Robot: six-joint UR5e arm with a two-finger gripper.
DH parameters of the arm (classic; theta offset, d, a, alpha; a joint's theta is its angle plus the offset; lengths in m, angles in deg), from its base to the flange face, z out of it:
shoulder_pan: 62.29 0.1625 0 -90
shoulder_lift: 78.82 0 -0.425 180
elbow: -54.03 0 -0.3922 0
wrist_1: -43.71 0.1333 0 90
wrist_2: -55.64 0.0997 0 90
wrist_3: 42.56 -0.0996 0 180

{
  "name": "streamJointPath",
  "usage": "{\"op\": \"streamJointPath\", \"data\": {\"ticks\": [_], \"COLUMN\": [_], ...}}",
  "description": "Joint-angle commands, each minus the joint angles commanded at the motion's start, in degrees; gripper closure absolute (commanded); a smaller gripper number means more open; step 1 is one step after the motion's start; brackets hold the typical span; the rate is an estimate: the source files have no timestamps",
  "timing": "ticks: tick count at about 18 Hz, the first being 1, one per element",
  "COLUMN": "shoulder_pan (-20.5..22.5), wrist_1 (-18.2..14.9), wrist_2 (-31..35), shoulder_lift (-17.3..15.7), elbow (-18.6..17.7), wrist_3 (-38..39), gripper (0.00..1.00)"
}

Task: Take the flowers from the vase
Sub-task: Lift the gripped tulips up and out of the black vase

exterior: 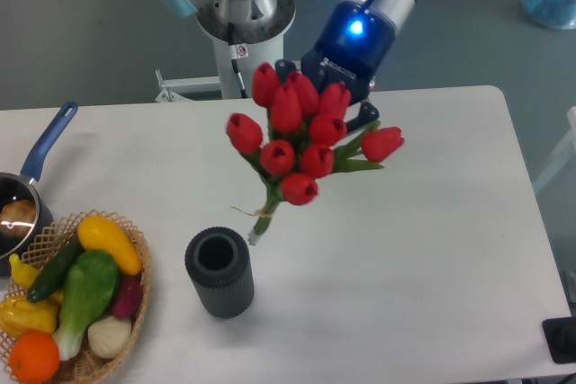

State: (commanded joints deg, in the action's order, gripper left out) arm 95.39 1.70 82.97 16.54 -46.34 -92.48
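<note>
The ribbed dark grey vase (219,272) stands empty on the white table (432,222). A wicker basket (135,312) holds vegetables; a blue-handled saucepan (36,168) sits behind. The red tulip flowers (301,137) hang clear above the vase, pinched by the gripper (346,114).
</note>
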Motion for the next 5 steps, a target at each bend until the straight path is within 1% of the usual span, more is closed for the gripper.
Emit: {"op": "streamJointPath", "data": {"ticks": [5], "shoulder_pan": [0.36], "wrist_1": [0.09], "wrist_2": [0.0], "shoulder_lift": [0.09], "elbow": [0.09], "wrist_3": [-0.18], "gripper": [0.83]}}
